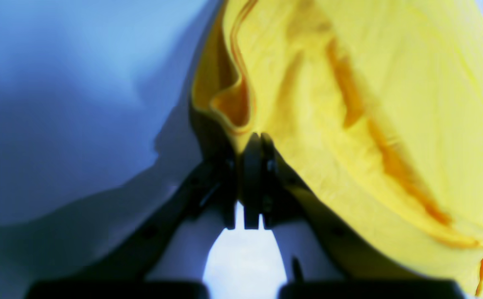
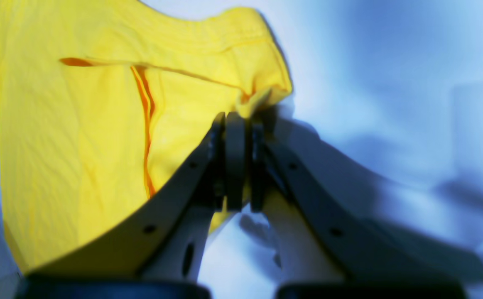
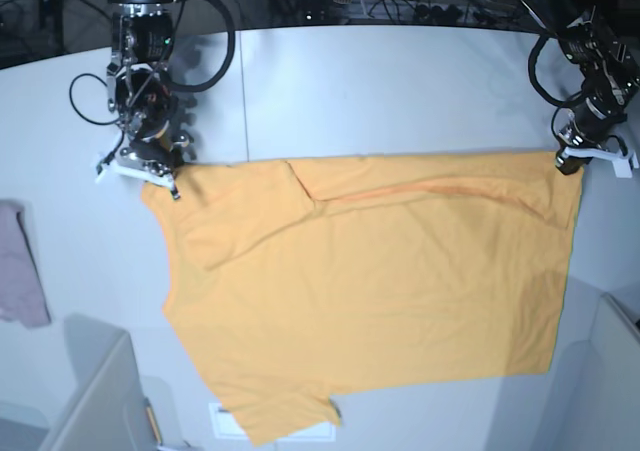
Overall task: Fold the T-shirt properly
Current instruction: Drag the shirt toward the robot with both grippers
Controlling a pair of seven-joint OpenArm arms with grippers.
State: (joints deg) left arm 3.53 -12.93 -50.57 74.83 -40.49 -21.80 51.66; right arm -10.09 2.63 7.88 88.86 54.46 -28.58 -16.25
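On the counter: large plain orange-yellow cotton T-shirt (image 3: 370,291) lies spread on the white counter (image 3: 400,81), its far edge stretched between both arms.
Left gripper (image 1: 253,139): jaws closed, pinching the shirt's edge at one far corner.
Right gripper (image 2: 236,118): jaws closed on the opposite far corner.
Doing it well: lift both corners together, evenly, keeping the edge taut so the fold lands straight.

Bare table (image 3: 350,91) behind T-shirt (image 3: 380,281); cloth (image 3: 20,266) aside.

T-shirt (image 3: 400,281): plain orange-yellow | table (image 3: 400,91): white | cloth (image 3: 20,266): seemingly pinkish-grey
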